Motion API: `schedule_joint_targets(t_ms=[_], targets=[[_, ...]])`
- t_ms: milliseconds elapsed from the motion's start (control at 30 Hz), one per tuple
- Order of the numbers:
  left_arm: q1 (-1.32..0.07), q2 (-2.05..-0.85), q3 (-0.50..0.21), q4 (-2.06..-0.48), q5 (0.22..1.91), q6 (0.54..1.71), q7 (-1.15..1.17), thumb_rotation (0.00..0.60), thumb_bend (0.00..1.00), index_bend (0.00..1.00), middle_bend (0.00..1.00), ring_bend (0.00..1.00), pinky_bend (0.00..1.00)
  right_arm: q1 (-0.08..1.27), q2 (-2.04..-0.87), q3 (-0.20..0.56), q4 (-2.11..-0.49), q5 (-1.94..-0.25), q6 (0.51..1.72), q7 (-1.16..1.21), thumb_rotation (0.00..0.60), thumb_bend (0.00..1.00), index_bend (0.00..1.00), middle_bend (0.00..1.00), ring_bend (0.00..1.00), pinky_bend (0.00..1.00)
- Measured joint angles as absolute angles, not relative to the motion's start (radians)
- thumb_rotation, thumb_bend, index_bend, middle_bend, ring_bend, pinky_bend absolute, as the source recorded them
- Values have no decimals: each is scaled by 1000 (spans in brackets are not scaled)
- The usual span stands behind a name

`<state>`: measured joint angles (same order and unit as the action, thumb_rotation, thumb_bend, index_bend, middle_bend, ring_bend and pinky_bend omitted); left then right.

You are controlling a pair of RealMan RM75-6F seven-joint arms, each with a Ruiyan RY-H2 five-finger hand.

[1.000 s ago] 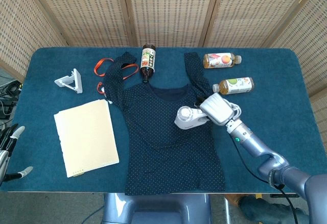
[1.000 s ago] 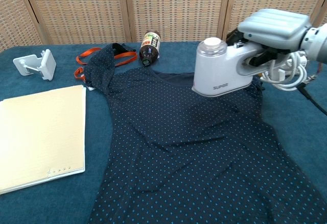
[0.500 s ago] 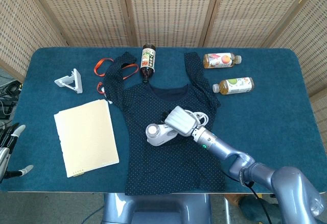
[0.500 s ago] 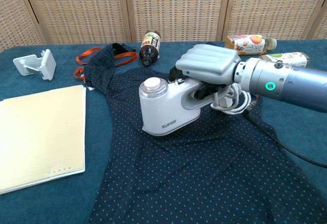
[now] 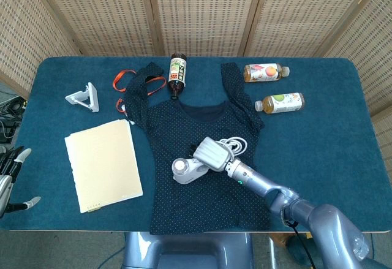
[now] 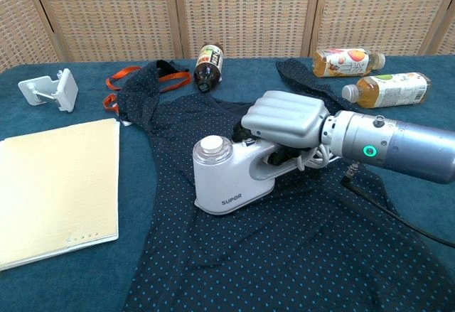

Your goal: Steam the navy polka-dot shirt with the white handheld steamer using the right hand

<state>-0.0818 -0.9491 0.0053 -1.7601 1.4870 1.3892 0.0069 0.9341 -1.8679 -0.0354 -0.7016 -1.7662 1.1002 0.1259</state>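
The navy polka-dot shirt point(image 5: 205, 128) point(image 6: 284, 248) lies flat in the middle of the blue table, collar towards the far side. My right hand point(image 5: 212, 153) point(image 6: 286, 119) grips the handle of the white handheld steamer point(image 5: 185, 170) point(image 6: 224, 177), whose base rests on the shirt's middle, a little left of centre. A coil of white cord point(image 5: 234, 143) trails behind the hand. My left hand point(image 5: 11, 177) shows only at the left edge of the head view, off the table, fingers spread with nothing in them.
A cream folder point(image 5: 102, 163) point(image 6: 53, 187) lies left of the shirt. A white stand point(image 5: 84, 97) point(image 6: 50, 89) and orange strap point(image 5: 122, 79) sit at back left. A dark bottle point(image 5: 177, 71) point(image 6: 208, 65) lies by the collar; two tea bottles point(image 5: 266, 71) point(image 5: 280, 102) lie at back right.
My right hand has carried the steamer from above the shirt's right shoulder leftward and towards me, lowering it until its base sits on the fabric. The left hand stayed put.
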Motion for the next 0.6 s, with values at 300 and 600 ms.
schedule_joint_targets(t_ms=[300,600], targets=[[-82,-948,10,-1765,1500,1394,3,600,0,0,0,0,0,864,-1857,-89,-556,-1787,1195,228,600,1000,601,558,677,1000],[-82,-952,17,-1777,1523,1405,25,600,0,0,0,0,0,774,-1843,-116,-397,-1776,1256,335,600,1000,601,563,677,1000]])
